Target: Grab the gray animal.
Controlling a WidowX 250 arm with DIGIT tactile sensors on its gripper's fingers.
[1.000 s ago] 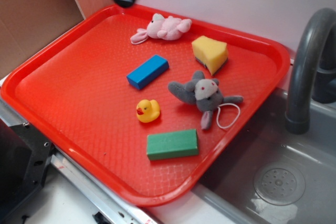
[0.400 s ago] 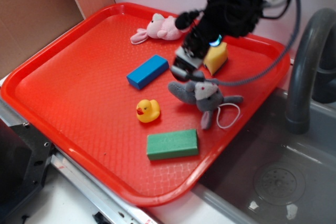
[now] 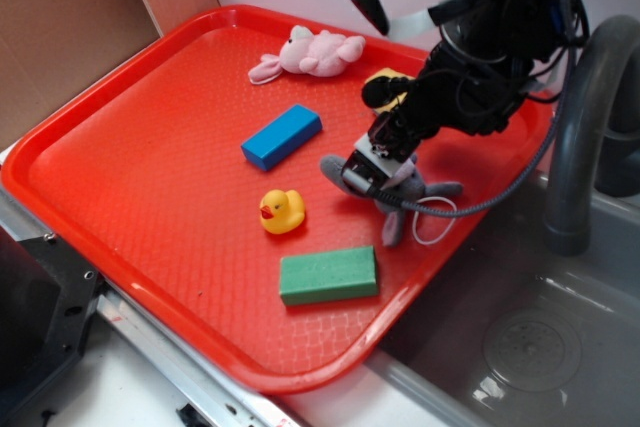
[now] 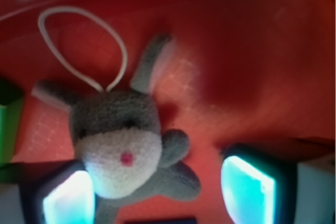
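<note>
The gray animal (image 3: 408,187) lies on the red tray (image 3: 130,157) near its right edge, mostly hidden under my arm in the exterior view; its leg and white loop cord (image 3: 437,219) stick out. In the wrist view the gray animal (image 4: 118,142) shows its whitish face and red nose, with the cord (image 4: 84,40) above it. My gripper (image 3: 375,162) is open and low over the toy. In the wrist view my gripper (image 4: 157,195) has its glowing pads (image 4: 247,190) on either side of the toy's body, the left one close against the face.
On the tray are a pink plush animal (image 3: 310,52), a blue block (image 3: 281,136), a yellow rubber duck (image 3: 282,211), a green block (image 3: 328,276) and a yellow sponge (image 3: 385,79) partly behind my arm. A gray sink (image 3: 530,347) and faucet (image 3: 590,117) stand at right.
My arm has come in from the back of the tray and dropped toward the right, down over the gray animal. The toy and the other objects have not moved.
</note>
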